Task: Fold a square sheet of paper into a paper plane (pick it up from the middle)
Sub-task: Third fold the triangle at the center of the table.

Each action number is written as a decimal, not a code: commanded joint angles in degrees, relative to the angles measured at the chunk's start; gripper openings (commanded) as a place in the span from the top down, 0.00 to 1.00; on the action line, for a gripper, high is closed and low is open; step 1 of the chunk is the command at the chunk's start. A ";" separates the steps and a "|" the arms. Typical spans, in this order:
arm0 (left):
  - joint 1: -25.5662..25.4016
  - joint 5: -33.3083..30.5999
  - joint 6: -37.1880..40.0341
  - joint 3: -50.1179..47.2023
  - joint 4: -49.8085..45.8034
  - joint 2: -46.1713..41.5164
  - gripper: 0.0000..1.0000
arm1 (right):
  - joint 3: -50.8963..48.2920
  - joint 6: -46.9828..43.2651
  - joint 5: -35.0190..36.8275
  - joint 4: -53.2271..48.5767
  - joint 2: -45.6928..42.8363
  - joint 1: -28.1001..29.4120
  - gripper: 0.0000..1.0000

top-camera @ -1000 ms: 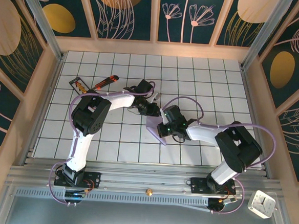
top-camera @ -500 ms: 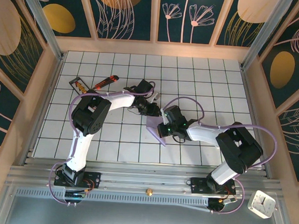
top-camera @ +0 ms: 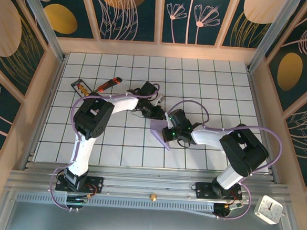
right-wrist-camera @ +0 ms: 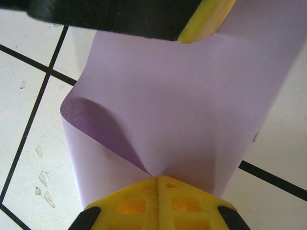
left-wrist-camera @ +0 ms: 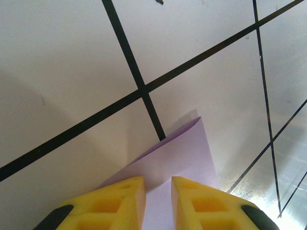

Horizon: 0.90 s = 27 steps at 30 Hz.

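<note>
The square sheet of paper [right-wrist-camera: 182,110] is thin, smooth and pale purple. It is bent into a soft curl near the middle of the white tabletop [top-camera: 197,86], which has black grid lines. The right gripper [right-wrist-camera: 158,181] has its yellow fingers pressed together, pinching one side of the paper. The left gripper [left-wrist-camera: 158,191] sits at the other side, its fingers a little apart, with paper showing in the small gap.

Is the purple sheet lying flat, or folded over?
Folded over loosely, not creased flat: the sheet curls back on itself, pinched at the bend by the right gripper.
</note>
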 commanded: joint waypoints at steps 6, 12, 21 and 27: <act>-0.04 -5.81 1.25 -1.05 -4.37 4.93 0.75 | -1.35 0.81 1.99 0.66 0.43 -1.02 1.00; 0.01 -5.89 1.18 -1.07 -4.46 4.82 0.75 | -1.41 0.75 1.64 0.80 0.20 -1.11 1.00; -0.07 -5.80 1.18 -0.86 -4.52 4.95 0.75 | -2.04 1.09 0.49 1.28 0.09 -1.18 1.00; -0.08 -5.81 1.24 -0.62 -4.70 5.19 0.74 | -2.77 1.30 0.37 1.44 -1.07 -1.15 1.00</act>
